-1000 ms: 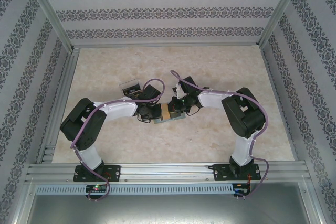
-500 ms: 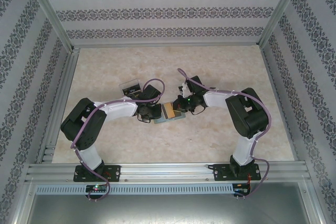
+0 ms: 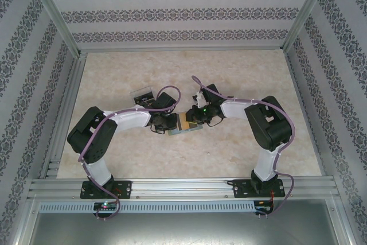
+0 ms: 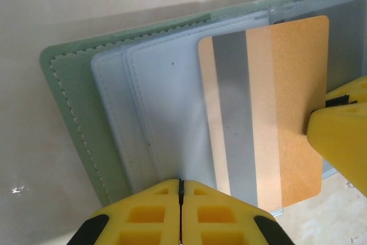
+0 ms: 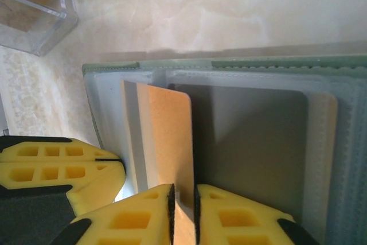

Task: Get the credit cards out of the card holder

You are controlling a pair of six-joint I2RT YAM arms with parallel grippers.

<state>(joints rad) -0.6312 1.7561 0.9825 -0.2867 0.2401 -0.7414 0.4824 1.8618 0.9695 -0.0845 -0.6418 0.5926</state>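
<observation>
Your left gripper (image 4: 180, 186), pressed together, is pinning the card holder (image 4: 74, 101) to the counter (image 3: 114, 153) at its 9 o'clock edge, likely so the tan card (image 4: 287, 113) slides free. The right gripper (image 5: 183, 193) is straddling that card at 3 o'clock — whether it is pinching, I cannot tell.

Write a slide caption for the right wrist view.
Right pincer closes around the edge of the tan credit card over the open grey-green card holder.

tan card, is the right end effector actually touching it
Touching. The right wrist view shows the tan card running between the fingers of the right end effector; the left wrist view shows its edge in their slot.
</observation>
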